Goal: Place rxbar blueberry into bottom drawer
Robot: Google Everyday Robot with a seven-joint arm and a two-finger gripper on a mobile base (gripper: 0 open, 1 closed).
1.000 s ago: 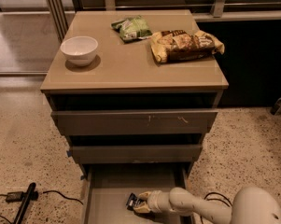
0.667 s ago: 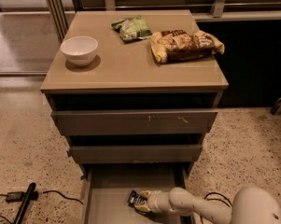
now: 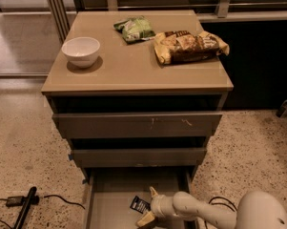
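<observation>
The rxbar blueberry (image 3: 139, 204), a small dark wrapper with white print, lies on the floor of the bottom drawer (image 3: 109, 209), which is pulled out at the foot of the cabinet. My gripper (image 3: 149, 206) is inside the drawer just to the right of the bar. Its two tan fingers (image 3: 153, 192) are spread apart, and the bar sits at their tips, not clamped.
A white bowl (image 3: 81, 51), a green bag (image 3: 134, 28) and a yellow-brown chip bag (image 3: 189, 46) sit on the cabinet top (image 3: 133, 70). The two upper drawers (image 3: 138, 125) stand slightly open. A black cable and plug (image 3: 24, 206) lie on the floor at left.
The fingers have spread apart and let go of the rxbar, which now rests on the drawer floor. The arm has stayed in about the same place.
</observation>
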